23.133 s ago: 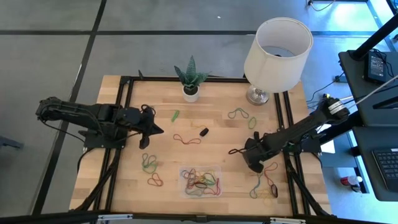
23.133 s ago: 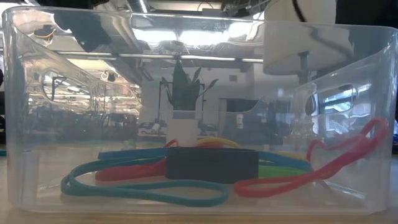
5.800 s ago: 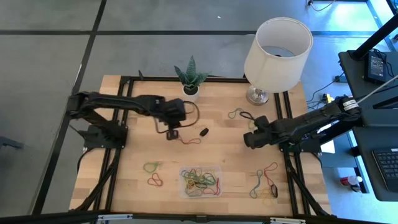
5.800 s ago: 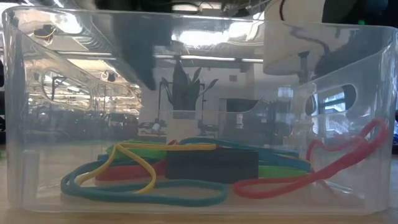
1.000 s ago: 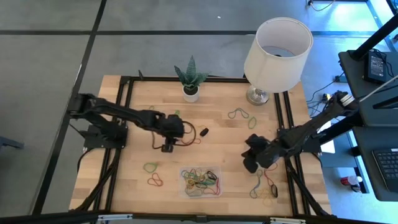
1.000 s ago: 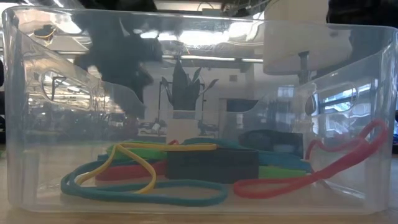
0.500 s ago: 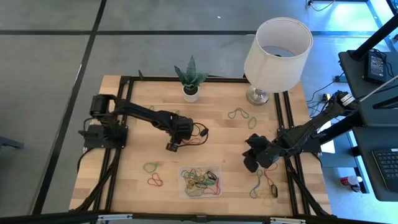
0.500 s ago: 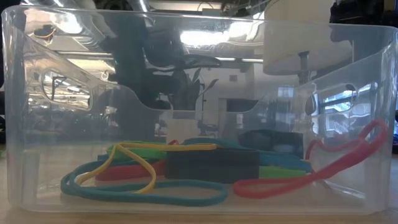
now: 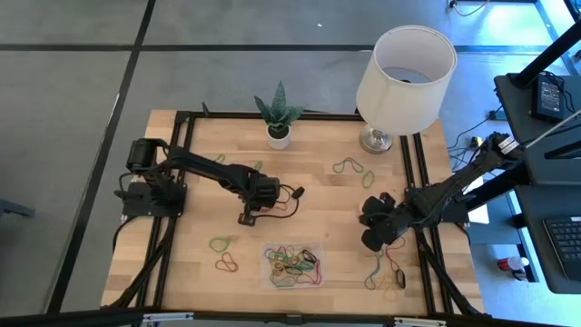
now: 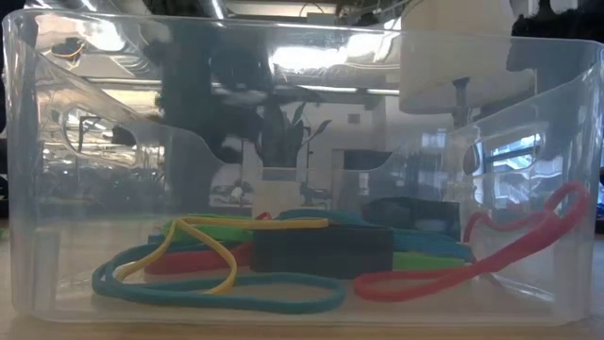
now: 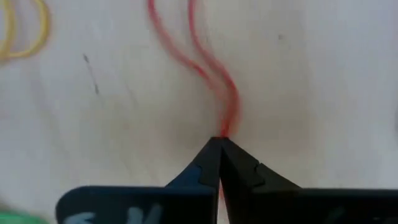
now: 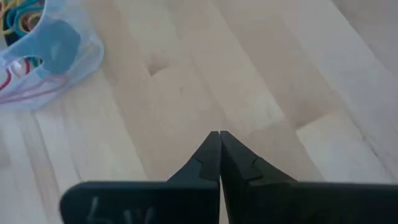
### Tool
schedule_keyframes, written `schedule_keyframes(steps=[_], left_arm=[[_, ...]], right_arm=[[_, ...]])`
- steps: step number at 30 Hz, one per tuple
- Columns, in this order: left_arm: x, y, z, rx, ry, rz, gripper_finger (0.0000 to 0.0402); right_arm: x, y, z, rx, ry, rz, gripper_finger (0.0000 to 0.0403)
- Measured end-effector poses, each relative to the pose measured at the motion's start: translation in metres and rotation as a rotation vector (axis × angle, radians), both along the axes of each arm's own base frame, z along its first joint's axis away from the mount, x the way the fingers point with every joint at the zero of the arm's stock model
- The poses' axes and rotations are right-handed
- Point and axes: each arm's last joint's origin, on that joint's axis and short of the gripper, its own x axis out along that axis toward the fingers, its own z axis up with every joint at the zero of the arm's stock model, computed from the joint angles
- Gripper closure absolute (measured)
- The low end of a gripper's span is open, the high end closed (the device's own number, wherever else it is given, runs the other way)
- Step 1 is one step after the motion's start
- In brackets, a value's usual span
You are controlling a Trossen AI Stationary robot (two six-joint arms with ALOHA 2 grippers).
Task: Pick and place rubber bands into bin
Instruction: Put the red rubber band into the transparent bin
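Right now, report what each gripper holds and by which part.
The left gripper is shut on the red rubber band, pinching one end of the loop on the table. The right gripper is shut and holds nothing.

two dark jointed arms, black cables; left hand (image 11: 220,152) matte black, notched fingers.

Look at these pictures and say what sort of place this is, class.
Probably a robotics lab or workshop. A light wooden table on a black metal frame stands on grey floor tiles, two dark robot arms work over scattered coloured rubber bands, and the low view shows an open room with ceiling lights.
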Motion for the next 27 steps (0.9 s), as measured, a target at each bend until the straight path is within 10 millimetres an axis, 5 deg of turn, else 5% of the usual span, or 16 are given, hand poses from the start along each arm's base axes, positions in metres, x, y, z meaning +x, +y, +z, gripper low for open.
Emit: schedule_keyframes(steps=[13,19,27], left_arm=[[0.029,-0.033,0.088,0.154,-0.134,0.134,0.04],[0.029,-0.031,0.084,0.125,-0.151,0.3,0.0387],[0.018,-0.029,0.051,0.028,-0.1,0.495,0.0311]], right_arm=[[-0.035,-0.024,-0.032,0.02,-0.222,0.167,0.0402],[-0.041,-0.027,-0.026,0.01,-0.304,0.228,0.0402],[-0.042,-0.028,-0.023,0.01,-0.323,0.238,0.0401]])
